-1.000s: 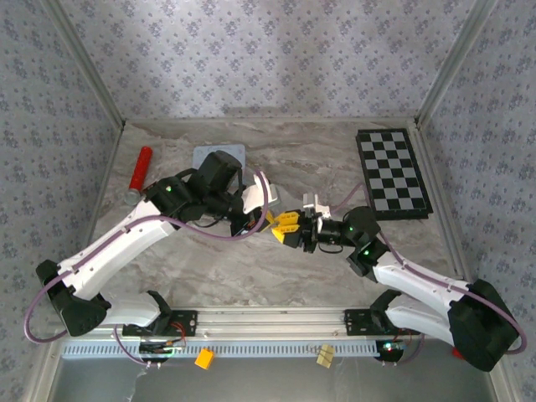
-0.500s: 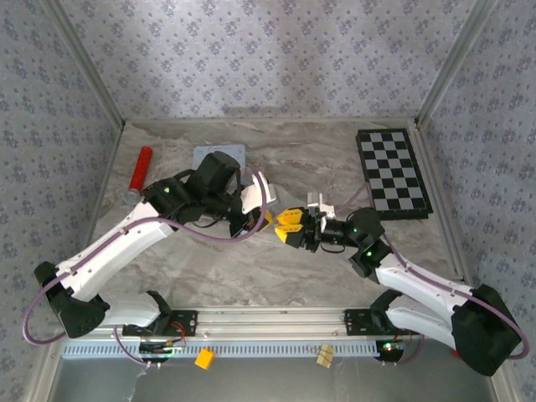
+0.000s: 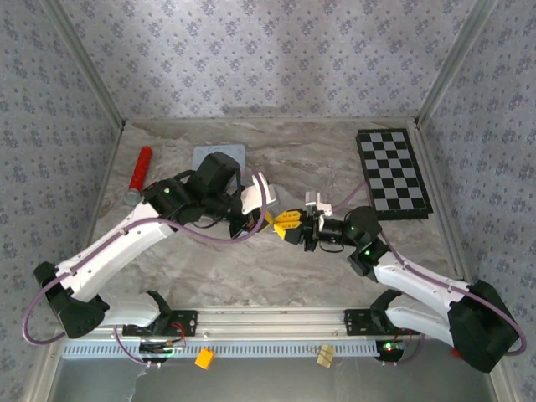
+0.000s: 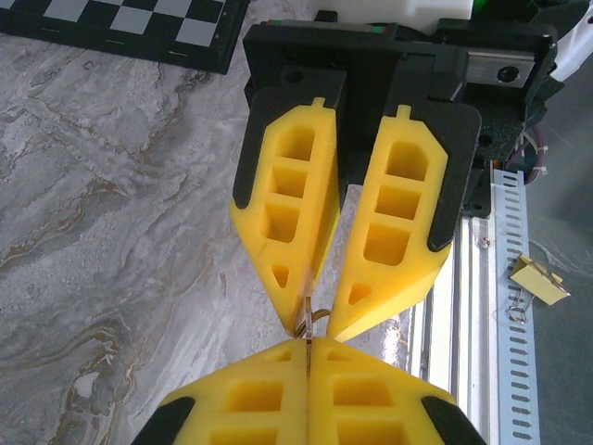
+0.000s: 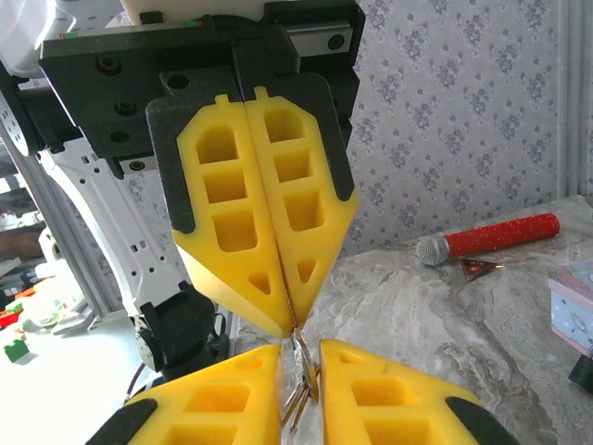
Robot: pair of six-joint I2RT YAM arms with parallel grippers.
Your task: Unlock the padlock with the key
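Left wrist view has the left gripper [image 4: 308, 345] pressed fully shut, pinching the key [image 5: 297, 357] by its upper end at the very fingertips, mid-table between the two arms. The right gripper [image 4: 313, 331] meets it tip to tip from the right, its jaws a narrow gap apart around the key's free end and not clearly clamping it. A thin ring hangs off the key between the right fingers. The step looks like a handover or regrasp. To do it well, the right jaws should close squarely on the flat of the key, centred on the pads. The left should let go only once that hold is firm, or the sliver could twist or drop. The padlock [image 5: 584, 373] is probably the dark block at the right edge of the right wrist view, beside the pale blue tin [image 5: 570, 306]; I cannot be sure.
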